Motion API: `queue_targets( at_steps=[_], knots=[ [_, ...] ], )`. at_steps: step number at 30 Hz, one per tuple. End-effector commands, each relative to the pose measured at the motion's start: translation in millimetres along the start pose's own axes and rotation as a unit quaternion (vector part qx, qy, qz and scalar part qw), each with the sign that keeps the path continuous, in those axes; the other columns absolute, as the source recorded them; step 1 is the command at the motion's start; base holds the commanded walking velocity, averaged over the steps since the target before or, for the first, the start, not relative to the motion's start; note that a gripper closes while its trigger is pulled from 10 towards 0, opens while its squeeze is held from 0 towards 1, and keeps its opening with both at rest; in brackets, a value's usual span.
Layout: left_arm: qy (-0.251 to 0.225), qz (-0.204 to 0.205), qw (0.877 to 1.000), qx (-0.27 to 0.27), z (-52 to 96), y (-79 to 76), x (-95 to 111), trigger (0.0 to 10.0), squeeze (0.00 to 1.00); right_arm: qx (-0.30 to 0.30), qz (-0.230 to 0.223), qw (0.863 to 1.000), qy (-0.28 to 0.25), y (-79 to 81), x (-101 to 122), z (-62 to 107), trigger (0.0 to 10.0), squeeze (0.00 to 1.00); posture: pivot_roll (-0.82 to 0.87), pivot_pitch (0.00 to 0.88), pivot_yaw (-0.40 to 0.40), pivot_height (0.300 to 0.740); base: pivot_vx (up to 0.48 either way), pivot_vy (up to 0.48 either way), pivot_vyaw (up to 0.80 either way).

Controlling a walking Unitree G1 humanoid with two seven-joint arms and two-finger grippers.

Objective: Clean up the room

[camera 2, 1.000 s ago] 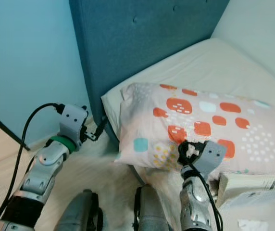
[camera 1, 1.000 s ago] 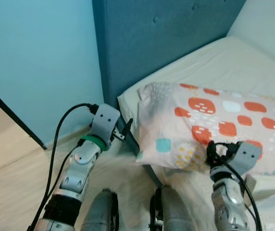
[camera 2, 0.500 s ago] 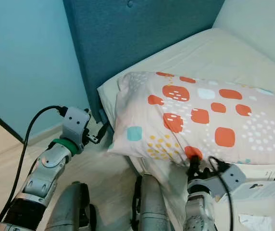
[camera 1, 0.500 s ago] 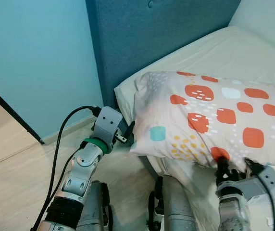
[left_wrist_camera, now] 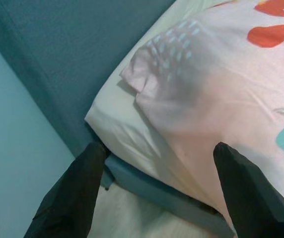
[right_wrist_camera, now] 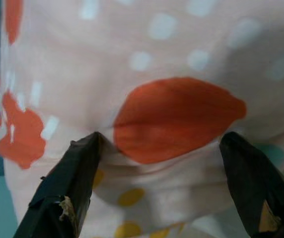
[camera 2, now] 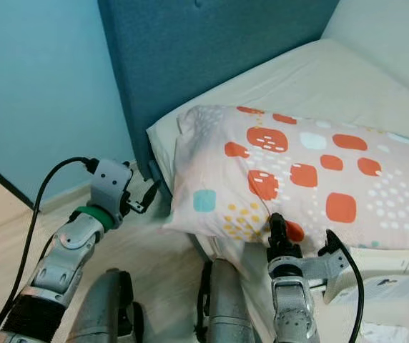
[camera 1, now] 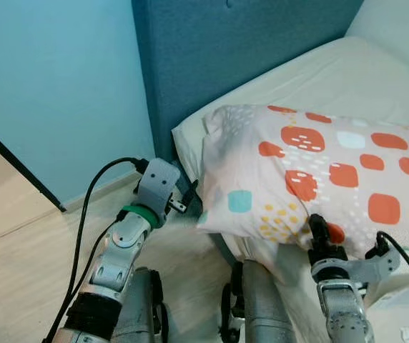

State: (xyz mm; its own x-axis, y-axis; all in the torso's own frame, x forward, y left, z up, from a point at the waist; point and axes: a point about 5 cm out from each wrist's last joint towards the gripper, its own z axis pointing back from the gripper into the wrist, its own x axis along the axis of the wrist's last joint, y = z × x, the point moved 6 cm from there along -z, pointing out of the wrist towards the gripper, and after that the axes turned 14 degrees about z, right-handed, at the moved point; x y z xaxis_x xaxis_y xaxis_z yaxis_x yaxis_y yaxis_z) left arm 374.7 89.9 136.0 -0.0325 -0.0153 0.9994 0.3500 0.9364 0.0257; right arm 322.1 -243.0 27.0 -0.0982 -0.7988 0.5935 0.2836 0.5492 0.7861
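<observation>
Right wrist view shows the right gripper [right_wrist_camera: 157,198] with fingers spread wide against the patterned pillow [camera 1: 319,179]: soft, light, best pinched along its near edge. Left gripper [left_wrist_camera: 157,193], fingers also wide, hovers beside the pillow's headboard-side corner.

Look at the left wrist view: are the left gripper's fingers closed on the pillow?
No, the left gripper is open, its fingers spread apart short of the pillow.

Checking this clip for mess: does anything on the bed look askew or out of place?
Yes. The patterned pillow lies crooked, its near corner hanging past the mattress edge. Papers lie loose beside it. The right gripper is open at the pillow's near edge; the left gripper is open near the bed's corner.
</observation>
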Motion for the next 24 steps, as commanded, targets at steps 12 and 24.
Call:
queue_targets(
  at_steps=[12, 24],
  knots=[
    [0.015, -0.006, 1.0, 0.006, 11.3, -0.4, -6.4, 10.0, 0.0, -0.034, -0.046, 0.998, -0.035, -16.3, 32.6, -35.2, 10.0, 0.0, 0.07, 0.27, 0.036, 0.622, 0.0, 0.0, 0.0],
    [0.021, -0.01, 1.0, 0.013, 19.0, 0.8, -7.4, 10.0, 0.0, 0.003, -0.07, 0.995, -0.065, 28.4, 60.6, -68.2, 0.0, 0.0, 0.12, 0.299, 0.029, 0.622, 0.0, 0.0, 0.0]
  ],
)
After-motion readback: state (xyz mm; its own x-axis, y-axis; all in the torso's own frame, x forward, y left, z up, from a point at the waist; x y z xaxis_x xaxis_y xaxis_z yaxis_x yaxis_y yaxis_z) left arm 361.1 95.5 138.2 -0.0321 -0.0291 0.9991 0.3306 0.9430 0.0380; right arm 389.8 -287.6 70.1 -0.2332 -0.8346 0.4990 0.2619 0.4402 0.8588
